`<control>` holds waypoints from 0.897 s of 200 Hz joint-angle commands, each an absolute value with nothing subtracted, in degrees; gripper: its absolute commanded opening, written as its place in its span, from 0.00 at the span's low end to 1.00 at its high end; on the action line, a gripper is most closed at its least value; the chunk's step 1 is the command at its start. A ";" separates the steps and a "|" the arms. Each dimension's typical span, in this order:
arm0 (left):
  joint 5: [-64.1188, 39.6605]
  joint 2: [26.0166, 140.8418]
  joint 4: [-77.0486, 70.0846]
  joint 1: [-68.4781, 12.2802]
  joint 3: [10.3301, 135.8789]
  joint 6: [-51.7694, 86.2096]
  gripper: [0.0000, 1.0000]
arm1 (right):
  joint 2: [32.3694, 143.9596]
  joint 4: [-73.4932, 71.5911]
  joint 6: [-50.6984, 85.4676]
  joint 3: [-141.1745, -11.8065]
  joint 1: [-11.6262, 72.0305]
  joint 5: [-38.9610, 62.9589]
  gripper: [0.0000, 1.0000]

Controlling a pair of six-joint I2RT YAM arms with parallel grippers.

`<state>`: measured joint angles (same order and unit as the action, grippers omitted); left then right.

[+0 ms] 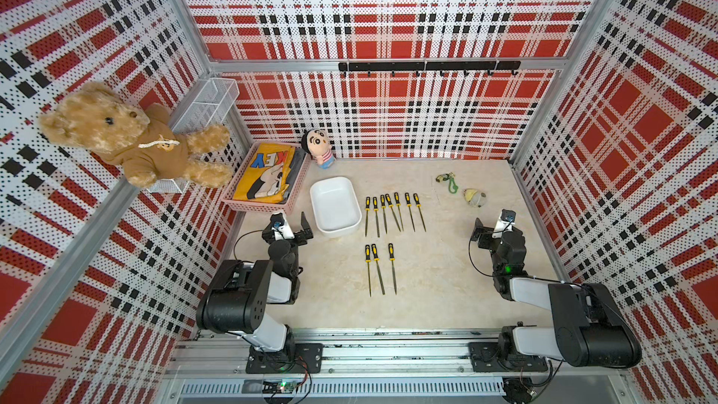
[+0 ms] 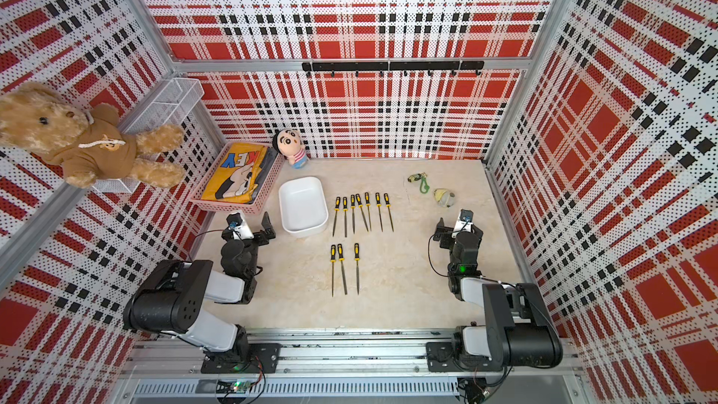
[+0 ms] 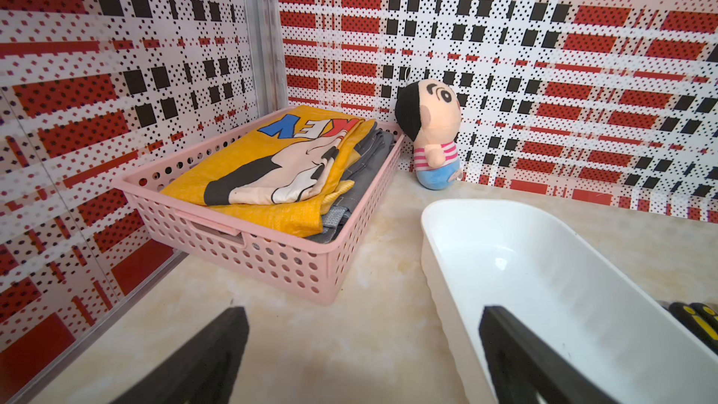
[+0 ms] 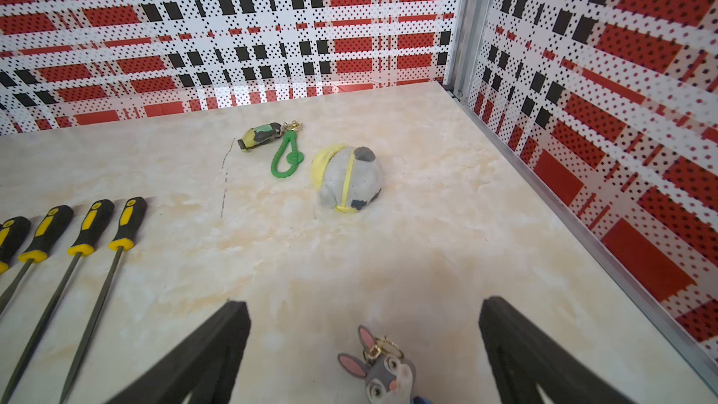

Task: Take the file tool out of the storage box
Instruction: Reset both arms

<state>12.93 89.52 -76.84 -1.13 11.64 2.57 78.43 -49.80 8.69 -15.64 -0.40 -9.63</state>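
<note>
**A:** Is anything left in the storage box?

**B:** In both top views it looks bare inside. Seven files lie in a row on the table just beside the box. Three more sit a little further from it, toward the arms. I'd judge the taking-out done, with nothing left to lift.

**A:** And the left wrist view?

**B:** The left gripper stands wide and holds nothing, just beside the storage box. The part of the box's floor that shows is bare, but its near end is cut off. Two black-and-yellow handles peek past its wall, mostly cropped.

**A:** The right wrist view?

**B:** The right gripper, well apart from the storage box, is wide and empty too. Four file handles show, and their blades run out of frame. A rabbit keyring lies below the gripper, half cut off.
</note>
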 commanded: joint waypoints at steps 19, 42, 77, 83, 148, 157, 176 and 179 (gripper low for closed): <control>13.67 89.82 -77.87 -1.42 12.58 1.93 0.99 | 84.03 -63.71 7.62 -13.89 -2.63 -2.16 1.00; 13.62 89.86 -77.87 -1.41 12.65 1.88 0.99 | 89.11 -72.78 7.43 -12.18 -2.55 -1.64 1.00; 13.66 89.82 -77.78 -1.43 12.58 1.93 0.99 | 87.84 -62.49 5.62 -16.34 -0.68 -3.43 1.00; 13.71 89.82 -77.81 -1.49 12.57 1.93 0.99 | 88.63 -63.34 5.03 -16.57 -0.07 -4.18 1.00; 13.63 89.82 -77.83 -1.43 12.57 1.93 0.99 | 88.33 -59.96 3.44 -18.16 1.58 -5.90 1.00; 13.67 89.83 -77.78 -1.45 12.64 1.93 0.99 | 88.37 -59.80 3.44 -18.27 1.58 -5.94 1.00; 13.70 89.78 -77.79 -1.49 12.57 1.93 0.99 | 88.50 -59.64 3.51 -18.35 1.62 -5.96 1.00; 13.63 89.82 -77.85 -1.46 12.57 1.90 0.99 | 88.43 -59.56 3.49 -18.39 1.61 -5.98 1.00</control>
<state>12.97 89.54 -76.82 -1.13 11.70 2.48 88.25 -60.05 3.90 -17.93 1.39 -5.30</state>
